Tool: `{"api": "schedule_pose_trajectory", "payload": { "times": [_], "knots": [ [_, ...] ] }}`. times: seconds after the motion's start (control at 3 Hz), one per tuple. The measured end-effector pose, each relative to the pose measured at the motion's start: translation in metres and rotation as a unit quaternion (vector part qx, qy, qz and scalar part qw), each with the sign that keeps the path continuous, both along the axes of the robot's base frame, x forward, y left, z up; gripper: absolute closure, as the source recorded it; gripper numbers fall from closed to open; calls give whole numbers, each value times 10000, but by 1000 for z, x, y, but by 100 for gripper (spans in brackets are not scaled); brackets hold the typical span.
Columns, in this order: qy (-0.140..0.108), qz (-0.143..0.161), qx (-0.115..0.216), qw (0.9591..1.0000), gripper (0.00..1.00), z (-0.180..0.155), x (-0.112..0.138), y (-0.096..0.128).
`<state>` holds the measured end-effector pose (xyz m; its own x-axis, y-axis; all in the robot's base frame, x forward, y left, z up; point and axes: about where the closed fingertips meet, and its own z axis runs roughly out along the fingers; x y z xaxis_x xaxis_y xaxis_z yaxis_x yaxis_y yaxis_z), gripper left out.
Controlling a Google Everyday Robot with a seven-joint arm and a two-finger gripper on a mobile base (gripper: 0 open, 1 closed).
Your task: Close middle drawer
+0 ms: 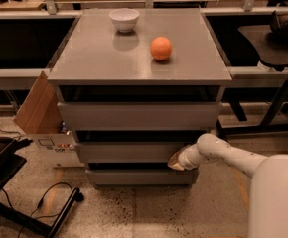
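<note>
Matte grey panels make up the cabinet (134, 66), a boxy unit with a smooth, faintly reflective flat top and three plain, handleless drawer fronts stacked below it. The top drawer front (139, 115) looks widest and tallest, the bottom drawer front (134, 176) narrowest, and the middle drawer (126, 151) sits between them as a shallow flat strip with a dark slot along its upper edge. How far it stands out from the cabinet is hard to judge from this angle, and its inside is not visible. On the top, a small round white bowl (124, 20) with a glossy surface stands near the back, and a round orange (161, 48) lies to the right of it, apart from the bowl; both throw soft reflections on the grey surface. The gripper (175, 161), a tan, rounded tip on a smooth white tubular arm (223, 152), is set against the right end of the middle drawer's front, at its lower edge and just above the bottom drawer front. Whether the gripper is spread or pressed together cannot be told, as it reads only as one pale lump against the panel, and it holds nothing that can be seen. A bulky white robot body (275, 197) fills the lower right corner and is cut off by the frame. A brown cardboard box (37, 108) leans at the cabinet's left side, and a black cable (49, 195) loops over the speckled stone floor (149, 212).
</note>
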<state>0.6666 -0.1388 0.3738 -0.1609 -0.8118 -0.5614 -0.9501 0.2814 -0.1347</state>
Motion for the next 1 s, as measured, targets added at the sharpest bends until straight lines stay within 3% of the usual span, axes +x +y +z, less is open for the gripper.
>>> {"api": "schedule_pose_trajectory", "payload": {
  "times": [0.33,0.67,1.0],
  "knots": [
    [45,87,9,10000,100,2,-12,5],
    [115,296,-135,9994,100,28,-56,-6],
    [-12,393,-592,9975,100,72,-110,-44]
  ]
}}
